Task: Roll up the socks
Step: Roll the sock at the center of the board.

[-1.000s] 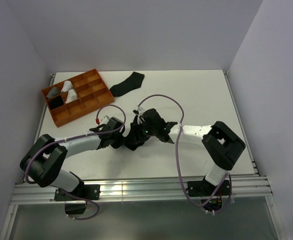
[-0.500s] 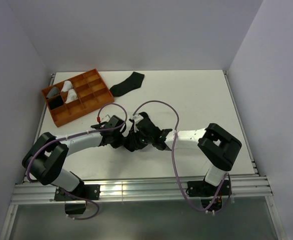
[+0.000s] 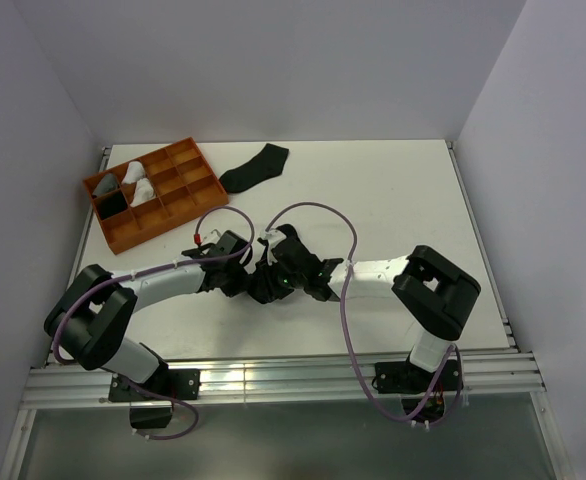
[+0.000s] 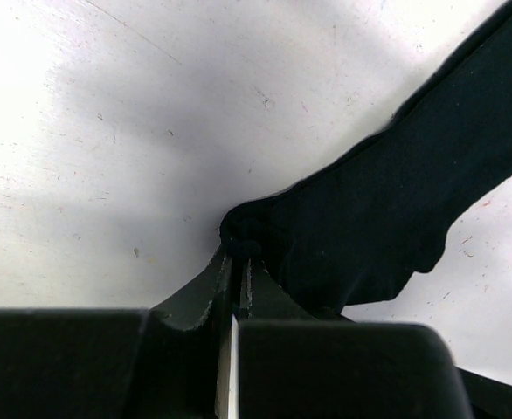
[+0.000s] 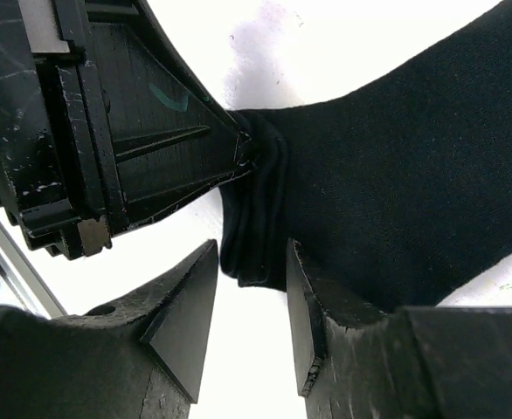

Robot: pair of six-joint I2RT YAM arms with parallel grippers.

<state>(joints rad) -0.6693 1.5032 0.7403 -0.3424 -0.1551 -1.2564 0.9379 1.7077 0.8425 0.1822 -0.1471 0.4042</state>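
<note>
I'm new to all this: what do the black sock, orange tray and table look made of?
Black sock: soft matte knit fabric, it bunches into folds. Orange tray: probably plastic, thin stiff dividers, even colour. Table: hard smooth white top, faintly scuffed; material unclear.

The near sock [image 4: 370, 218] lies mid-table [image 3: 403, 190] between the two grippers, with the left gripper [image 4: 237, 262] at its left edge and the right gripper [image 5: 249, 253] on its right (the folded edge sits between the right gripper's fingers). Behind them, well apart, lies the far sock [image 3: 253, 170]. Just left of it is the tray [image 3: 165, 228] at the table's far-left corner, with small bundles [image 3: 123, 185] in its left-end compartments.
</note>
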